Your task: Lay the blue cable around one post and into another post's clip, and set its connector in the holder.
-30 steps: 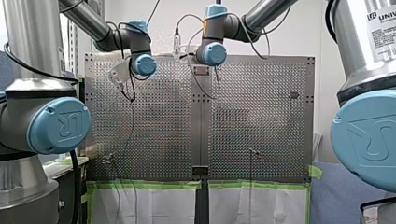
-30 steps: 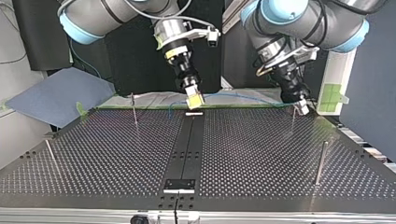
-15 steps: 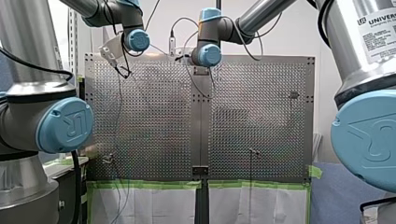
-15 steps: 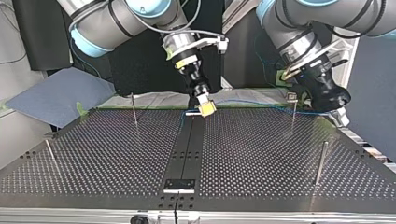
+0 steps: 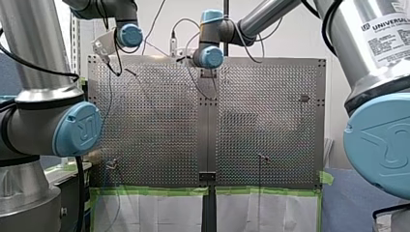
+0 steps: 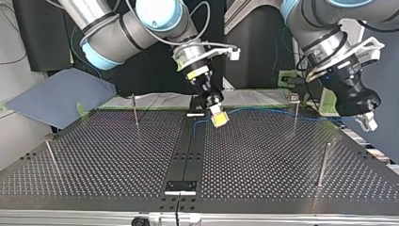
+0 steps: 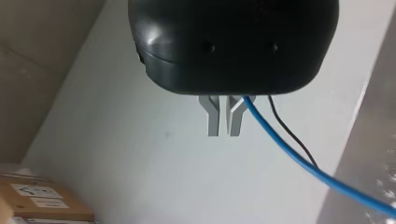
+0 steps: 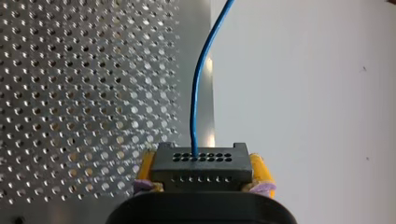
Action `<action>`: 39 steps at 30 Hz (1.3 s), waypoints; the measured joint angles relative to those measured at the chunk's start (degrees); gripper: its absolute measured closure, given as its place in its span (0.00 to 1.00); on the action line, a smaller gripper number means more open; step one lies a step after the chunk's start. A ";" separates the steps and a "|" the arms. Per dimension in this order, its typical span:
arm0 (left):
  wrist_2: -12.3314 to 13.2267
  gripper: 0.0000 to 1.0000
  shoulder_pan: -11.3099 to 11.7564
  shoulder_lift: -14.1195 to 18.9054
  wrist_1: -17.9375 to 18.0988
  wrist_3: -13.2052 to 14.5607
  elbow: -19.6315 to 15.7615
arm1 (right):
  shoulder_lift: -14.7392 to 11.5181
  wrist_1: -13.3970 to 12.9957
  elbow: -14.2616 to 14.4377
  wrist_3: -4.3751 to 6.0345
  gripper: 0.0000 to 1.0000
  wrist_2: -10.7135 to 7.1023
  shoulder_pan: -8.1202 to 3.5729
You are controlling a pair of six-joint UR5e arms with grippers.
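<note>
Cable point(image 6: 263, 111), blue: one, slung above the far edge of the table point(image 6: 117, 160), between two grippers.
Connector point(image 8: 201, 163), black: one, clamped by right gripper point(image 6: 219, 116) (yellow pads).
Left gripper point(image 7: 224, 133): metal fingers pinching cable.
Posts point(image 6: 323, 162): four, upright.

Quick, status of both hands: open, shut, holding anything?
Left hand: closed on the blue cable.
Right hand: closed on the black connector at the cable's end.
</note>
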 joint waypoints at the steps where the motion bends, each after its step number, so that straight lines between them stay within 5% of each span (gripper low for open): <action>1: 0.59 0.88 0.60 -0.23 -0.63 0.11 0.00 | 0.18 0.12 -0.27 0.02 1.00 0.00 0.08; 13: 6.70 0.88 6.70 -5.46 -5.97 0.76 2.05 | 3.22 2.93 -6.08 0.70 1.00 0.02 0.97; 23: 11.42 0.88 11.27 -8.54 -5.79 -0.01 5.52 | 7.65 4.59 -10.91 0.77 1.00 0.21 1.08; 39: 18.66 0.85 12.54 -12.81 -5.74 -0.24 10.66 | 12.13 6.83 -18.98 0.81 1.00 0.05 1.19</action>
